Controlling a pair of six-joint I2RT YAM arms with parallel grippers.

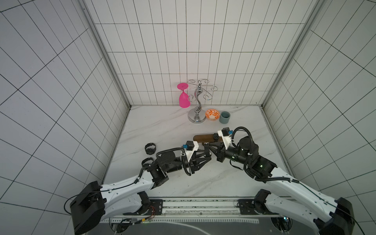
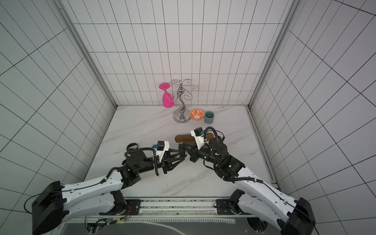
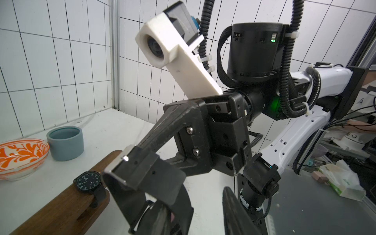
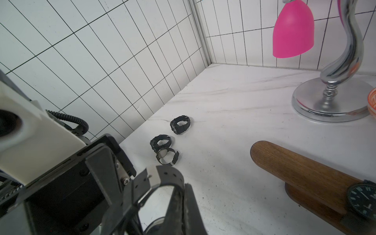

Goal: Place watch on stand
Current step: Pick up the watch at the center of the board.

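Right hand point(image 1: 210, 147) clenched on the watch point(image 4: 171, 176), left hand's point(image 1: 208, 153) grip unclear: if we release early, it may drop short of the stand point(image 1: 202, 138).

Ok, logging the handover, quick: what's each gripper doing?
Left gripper: jaws apart beside the watch, grip cannot be told.
Right gripper: closed, holding the watch strap.

Saw white marble table point(image 1: 162, 130). Found rack point(image 1: 196, 118) at twelve o'clock, bowl point(image 1: 212, 114) and cup point(image 1: 224, 117) just beside it toward one, stand point(image 1: 203, 138) near centre, three watches point(image 4: 161, 141) close together at nine o'clock.
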